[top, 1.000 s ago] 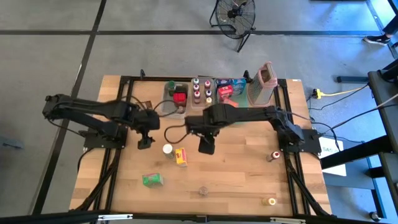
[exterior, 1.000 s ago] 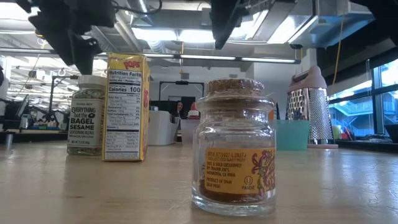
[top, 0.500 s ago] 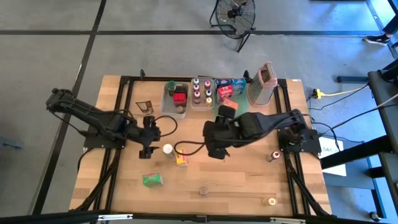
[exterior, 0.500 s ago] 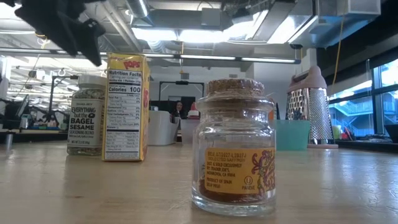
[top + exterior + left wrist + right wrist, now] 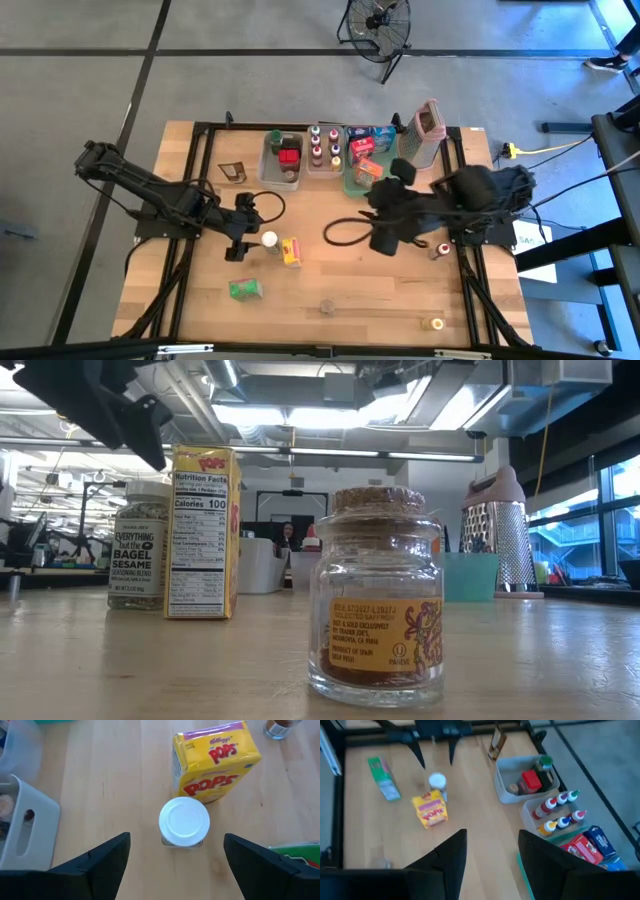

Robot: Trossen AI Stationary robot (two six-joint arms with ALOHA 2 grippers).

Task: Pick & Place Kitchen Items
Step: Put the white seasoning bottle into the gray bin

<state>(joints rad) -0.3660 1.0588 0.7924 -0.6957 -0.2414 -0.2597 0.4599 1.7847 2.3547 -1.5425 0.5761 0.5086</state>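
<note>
A white-capped seasoning jar [image 5: 268, 240] [image 5: 184, 820] stands upright on the table, close to a yellow Pops box [image 5: 291, 251] [image 5: 215, 762]. My left gripper [image 5: 240, 242] [image 5: 177, 865] is open just left of the jar and tilts down toward it. Its fingers stand short of the jar and touch nothing. My right gripper [image 5: 384, 240] [image 5: 490, 855] hangs high over the table's middle right, open, with nothing between its fingers. A green box [image 5: 244, 289] lies flat nearer the front. In the low view the jar [image 5: 140, 545] and the box [image 5: 205, 530] stand side by side.
A clear tub [image 5: 282, 157], a tub of small bottles [image 5: 325, 150], a green tray [image 5: 362, 168] with boxes and a metal grater [image 5: 422, 135] line the far edge. Small jars stand at the front [image 5: 327, 306] [image 5: 433, 323] and at the right [image 5: 440, 250].
My right gripper has risen and drawn back toward the table's right edge, away from the yellow box, and has left the low view upward. My left gripper has swung a little toward the near edge, up beside the white-capped jar, and has turned. The jar and box stayed put.
</note>
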